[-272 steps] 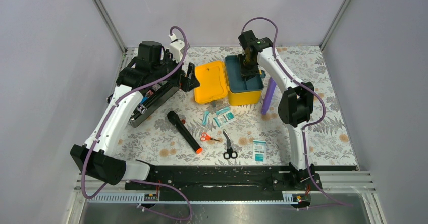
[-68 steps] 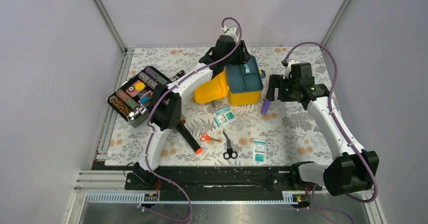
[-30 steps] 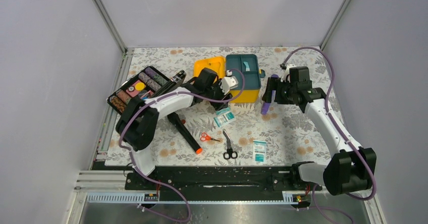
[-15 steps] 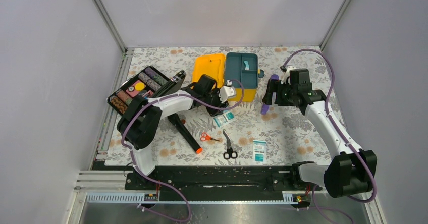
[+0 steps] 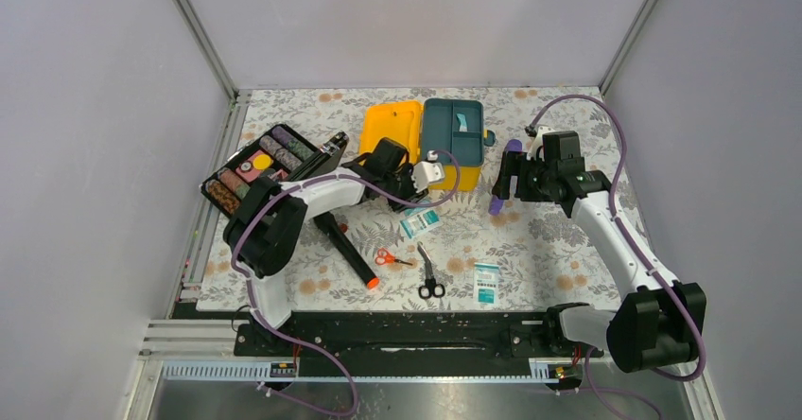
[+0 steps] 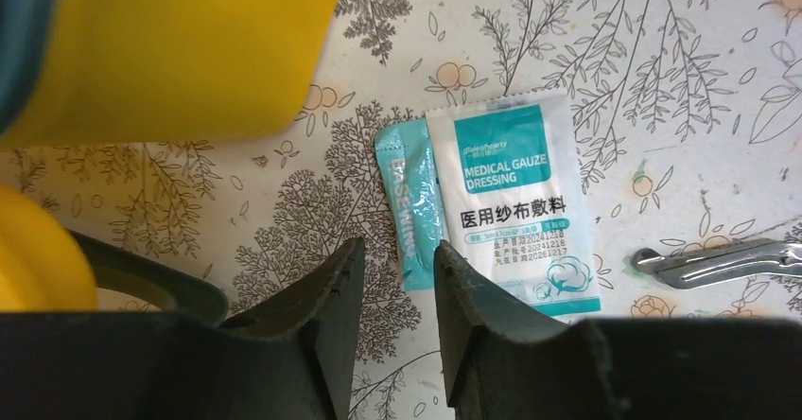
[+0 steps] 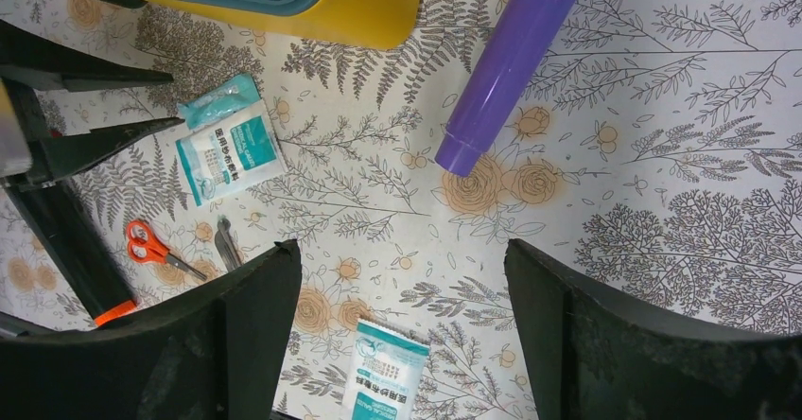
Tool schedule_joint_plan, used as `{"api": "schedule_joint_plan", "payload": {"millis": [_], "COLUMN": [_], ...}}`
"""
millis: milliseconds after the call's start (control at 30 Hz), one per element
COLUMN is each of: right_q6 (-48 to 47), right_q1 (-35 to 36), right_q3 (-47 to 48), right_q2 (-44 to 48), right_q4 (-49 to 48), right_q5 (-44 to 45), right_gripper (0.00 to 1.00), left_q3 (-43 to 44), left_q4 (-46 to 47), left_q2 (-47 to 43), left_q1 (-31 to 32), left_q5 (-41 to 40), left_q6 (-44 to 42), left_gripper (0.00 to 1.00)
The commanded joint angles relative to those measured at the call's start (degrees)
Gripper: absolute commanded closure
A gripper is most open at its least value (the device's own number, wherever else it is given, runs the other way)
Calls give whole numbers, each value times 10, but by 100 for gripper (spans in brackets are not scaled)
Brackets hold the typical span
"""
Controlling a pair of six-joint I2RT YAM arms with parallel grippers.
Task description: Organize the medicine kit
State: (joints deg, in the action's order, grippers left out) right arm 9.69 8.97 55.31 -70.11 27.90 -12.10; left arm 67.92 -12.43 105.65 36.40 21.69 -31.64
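**Kit open at the far side of the table**

The table (image 5: 577, 250) has a flowered cover. The kit (image 5: 391, 129) lies open at its far middle, with the yellow lid flat on the left and the teal insert facing up. The right gripper (image 7: 399, 250) is spread wide and empty, above the cover near a purple tube (image 7: 511, 61). The left gripper (image 6: 397, 254) is low, just in front of the kit. Its jaws stand a little apart with nothing between them. Right ahead lie a gauze packet (image 6: 518, 202) and a teal sachet (image 6: 412, 207), touching.

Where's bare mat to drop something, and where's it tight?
Free: mat bordered by purple tube, lone gauze packet and right arm; also far-left corner behind black tray. Crowded: before medicine kit, around left claw, packets, scissors, flashlight.
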Motion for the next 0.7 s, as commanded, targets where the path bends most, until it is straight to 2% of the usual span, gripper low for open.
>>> {"api": "schedule_joint_plan", "payload": {"millis": [0, 300, 500, 600, 667], "right_q6": [-6, -6, -9, -9, -8], "right_q1": [-2, -2, -3, -3, -2], "right_q3": [-2, 6, 11, 12, 13], "right_q2": [19, 10, 5, 3, 3], "right_q4": [-9, -8, -7, -7, -7], "right_q5": [-1, -4, -4, -4, -5], "right_gripper": [15, 15, 15, 15, 15], "left_q3": [20, 74, 98, 88, 78], "left_q4": [19, -31, -79, -86, -87], "left_q2": [18, 70, 92, 81, 69], "left_q1": [7, 24, 31, 31, 31], "left_q5": [-10, -63, -71, -52, -40], "left_q6": [-24, -29, -59, -72, -73], "left_gripper": [67, 69, 84, 98, 100]}}
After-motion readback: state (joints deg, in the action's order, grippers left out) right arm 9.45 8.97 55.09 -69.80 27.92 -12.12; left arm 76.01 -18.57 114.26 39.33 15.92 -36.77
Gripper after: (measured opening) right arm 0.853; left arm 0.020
